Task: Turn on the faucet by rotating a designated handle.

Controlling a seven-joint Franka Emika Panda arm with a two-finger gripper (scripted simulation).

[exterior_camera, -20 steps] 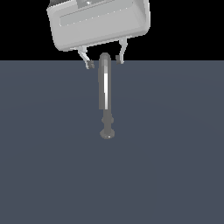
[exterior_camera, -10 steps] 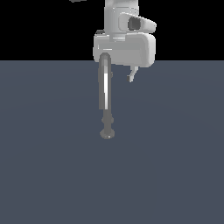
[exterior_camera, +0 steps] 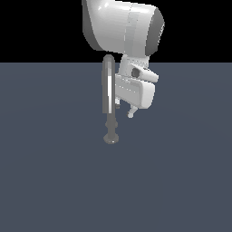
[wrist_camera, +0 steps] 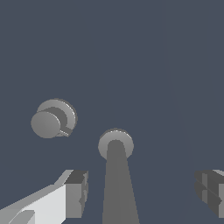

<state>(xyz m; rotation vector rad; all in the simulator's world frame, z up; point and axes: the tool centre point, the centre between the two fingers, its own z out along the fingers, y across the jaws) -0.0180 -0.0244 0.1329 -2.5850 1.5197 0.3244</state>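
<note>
The faucet (exterior_camera: 108,90) is a slim upright grey fixture with a white sheen stripe, a knobbed stem and a small round foot (exterior_camera: 111,138). My gripper (exterior_camera: 124,111) hangs just to the exterior view's right of it, at the height of its middle, fingertips pointing down. In the wrist view the gripper (wrist_camera: 144,192) is open and empty. The faucet's grey column (wrist_camera: 117,183) runs between the two fingers, closer to one finger (wrist_camera: 76,192) than the other (wrist_camera: 212,190). A separate round grey knob (wrist_camera: 53,119) lies off to one side; whether it is the handle I cannot tell.
The bulky white arm (exterior_camera: 122,27) looms above and behind the faucet top. The faucet stands on a flat dark blue-grey floor (exterior_camera: 181,181) under a black background.
The arm has swung from above and behind the faucet top to the exterior view's right and come lower. The faucet has not moved.
</note>
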